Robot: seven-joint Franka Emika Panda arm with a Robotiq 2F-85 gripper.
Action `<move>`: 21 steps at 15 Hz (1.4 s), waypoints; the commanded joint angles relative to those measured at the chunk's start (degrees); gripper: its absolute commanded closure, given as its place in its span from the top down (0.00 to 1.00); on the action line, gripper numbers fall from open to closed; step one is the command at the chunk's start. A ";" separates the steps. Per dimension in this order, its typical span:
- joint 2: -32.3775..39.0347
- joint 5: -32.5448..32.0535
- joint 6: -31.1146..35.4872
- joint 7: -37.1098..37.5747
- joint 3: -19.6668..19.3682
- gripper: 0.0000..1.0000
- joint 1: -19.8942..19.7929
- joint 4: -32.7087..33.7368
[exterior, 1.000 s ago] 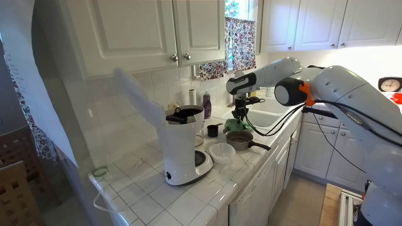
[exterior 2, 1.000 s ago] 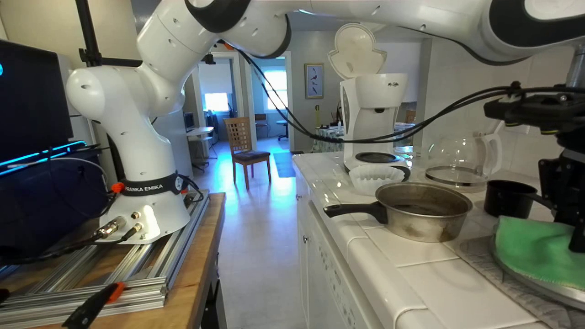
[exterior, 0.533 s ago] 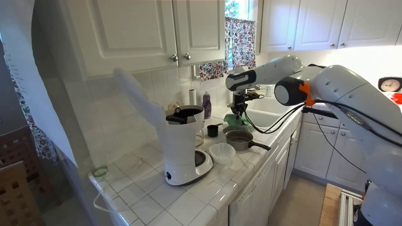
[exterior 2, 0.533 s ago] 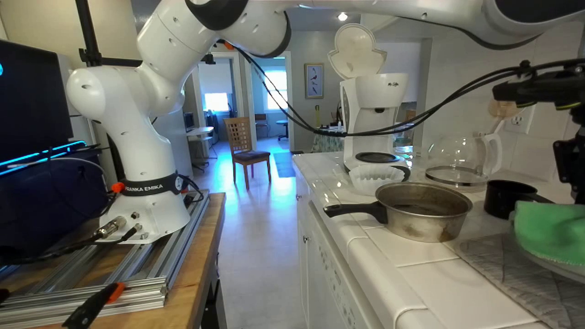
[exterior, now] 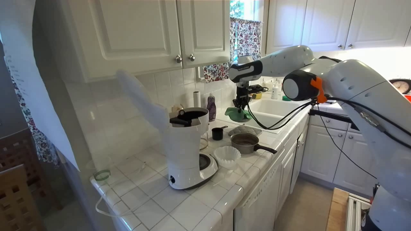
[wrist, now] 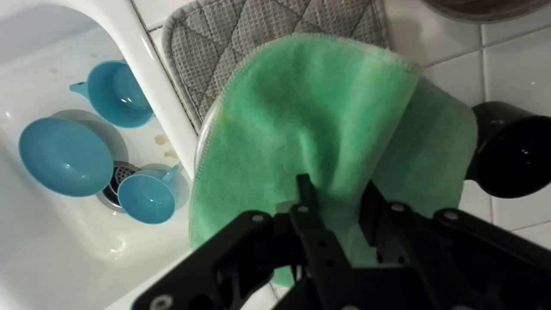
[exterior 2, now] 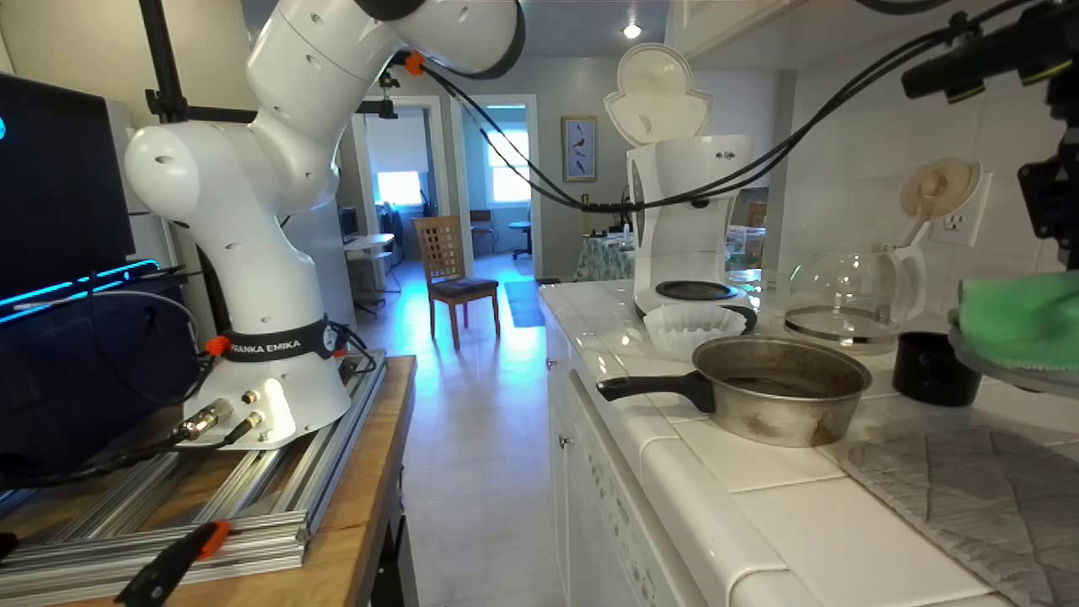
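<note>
Reference point: the saucepan, dull metal, stained side, black handle, upright on the counter.

Gripper: drawn narrow, a fold of green cloth pinched between its pads; whatever sits inside the fold is hidden. The cloth drapes over a round, lid-like disc, its rim showing below the cloth's edge. Both are held clear of the surface, near the saucepan, off to its sink side.

Surface: white tiled counter, glossy, rounded edge tiles. Gray quilted pad lies flat just beside the saucepan, bare tile between. Black cup upright, near the saucepan on its wall side; glass carafe also wall-ward of it. Pleated paper filter close to the saucepan, opposite side from the pad; white coffee maker, lid raised, farther that way. Sink lies on the saucepan's other side; two blue cups and a blue bowl in it.

Room: white cabinets and a floral curtain higher than the saucepan. Wooden bench with the arm's base across the aisle from it. Wooden chair and framed bird picture well apart from it.
</note>
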 commanded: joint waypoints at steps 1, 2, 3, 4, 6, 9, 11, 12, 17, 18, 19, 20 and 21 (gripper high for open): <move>-6.72 -0.30 -1.32 -0.56 -0.04 0.07 1.58 -7.48; -7.80 -0.32 -1.76 -0.99 0.10 0.07 1.90 -8.85; -8.84 -0.50 -2.36 -1.56 0.17 0.07 2.24 -10.18; -10.38 -0.69 -2.72 -2.32 0.33 0.07 2.79 -12.12; -12.38 -0.75 -3.33 -3.37 0.49 0.07 3.67 -14.90; -14.62 -1.29 -3.35 -3.77 0.43 0.07 5.56 -18.97; -16.02 -1.72 -3.20 -4.02 0.27 0.07 6.79 -21.35; -16.78 -2.03 -3.02 -5.16 0.29 0.07 7.20 -22.49; -14.58 -2.39 -3.44 -3.37 3.00 0.27 4.95 -19.37; -14.72 -2.40 -3.43 -3.48 2.97 0.27 4.94 -19.55; -14.80 -2.40 -3.43 -3.57 2.96 0.27 4.91 -19.70; -14.83 -2.40 -3.43 -3.62 2.95 0.07 4.91 -19.79; -14.81 -2.24 -3.34 -4.18 3.45 0.07 4.80 -20.00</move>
